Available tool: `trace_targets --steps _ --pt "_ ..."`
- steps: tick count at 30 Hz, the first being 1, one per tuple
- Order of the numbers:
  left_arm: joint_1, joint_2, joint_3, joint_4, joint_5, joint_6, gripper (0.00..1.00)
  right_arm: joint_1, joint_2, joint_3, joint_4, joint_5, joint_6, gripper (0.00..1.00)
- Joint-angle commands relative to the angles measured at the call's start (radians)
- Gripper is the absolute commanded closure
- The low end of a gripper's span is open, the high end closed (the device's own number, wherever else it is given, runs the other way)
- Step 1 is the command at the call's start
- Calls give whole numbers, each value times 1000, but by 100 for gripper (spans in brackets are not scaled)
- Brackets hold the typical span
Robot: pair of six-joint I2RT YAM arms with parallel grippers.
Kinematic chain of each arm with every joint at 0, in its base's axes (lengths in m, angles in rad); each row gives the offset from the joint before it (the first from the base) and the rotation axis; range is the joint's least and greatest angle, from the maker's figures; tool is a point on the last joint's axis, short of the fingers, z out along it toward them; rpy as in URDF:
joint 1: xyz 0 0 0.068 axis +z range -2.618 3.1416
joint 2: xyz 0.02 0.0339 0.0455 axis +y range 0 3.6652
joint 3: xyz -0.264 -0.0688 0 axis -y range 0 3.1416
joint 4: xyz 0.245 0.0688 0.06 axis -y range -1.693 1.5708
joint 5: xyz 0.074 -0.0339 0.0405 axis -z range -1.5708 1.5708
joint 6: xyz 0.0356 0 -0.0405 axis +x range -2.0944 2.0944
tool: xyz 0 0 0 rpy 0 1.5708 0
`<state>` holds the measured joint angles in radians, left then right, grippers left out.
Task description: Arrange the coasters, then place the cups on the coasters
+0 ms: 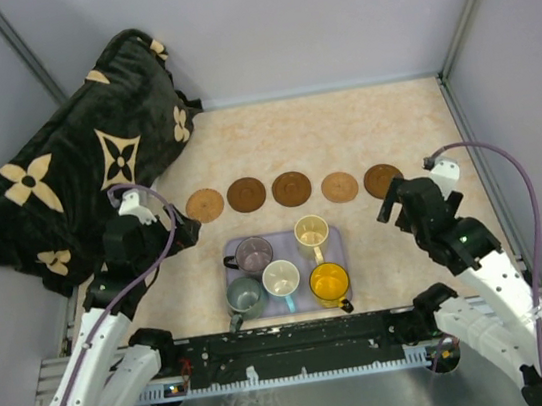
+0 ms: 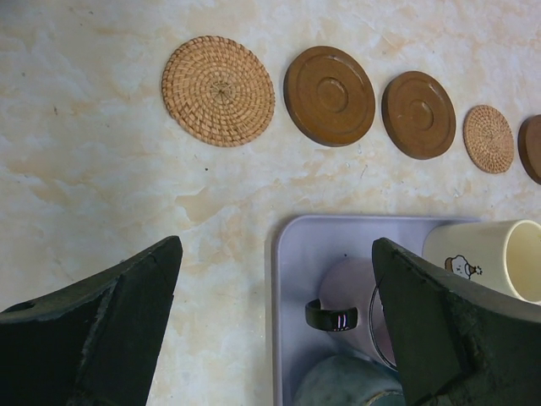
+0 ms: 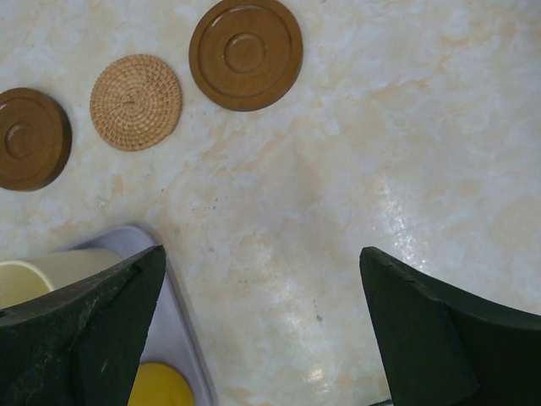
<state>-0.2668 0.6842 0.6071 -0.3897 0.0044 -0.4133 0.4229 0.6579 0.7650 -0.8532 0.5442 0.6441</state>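
Five coasters [image 1: 291, 188] lie flat in one row running left to right across the far half of the table [image 1: 411, 123]. They are apart from one another and ordered, from the left, woven tan, dark brown, dark brown, woven tan, dark brown. None of them carries a cup. All five cups [image 1: 282, 278] stand upright, mouths up, inside the lavender tray [image 1: 230, 243], which sits on the near side of the row with its long axis also running left to right. The purple-grey cup [image 1: 254, 255] and the cream cup [image 1: 311, 233] fill the far side of the tray. The grey-green cup [image 1: 245, 297], the white cup and the yellow cup [image 1: 329, 282] fill the near side. The purple-grey cup's handle points left, and the white cup's blue handle points toward the near edge. The left gripper [image 2: 276, 249] hangs over bare table just left of the tray with its fingers spread wide and nothing between them. The right gripper [image 3: 262, 254] hangs over bare table just right of the tray and near the rightmost coaster, also spread wide and holding nothing. A dark cloth [image 1: 76, 180] with tan flowers lies bunched at the far left.
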Motion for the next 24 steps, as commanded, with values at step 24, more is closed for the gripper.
trace_targets --steps 24 --pt "-3 38 -17 38 16 -43 0 485 227 103 65 42 175 1"
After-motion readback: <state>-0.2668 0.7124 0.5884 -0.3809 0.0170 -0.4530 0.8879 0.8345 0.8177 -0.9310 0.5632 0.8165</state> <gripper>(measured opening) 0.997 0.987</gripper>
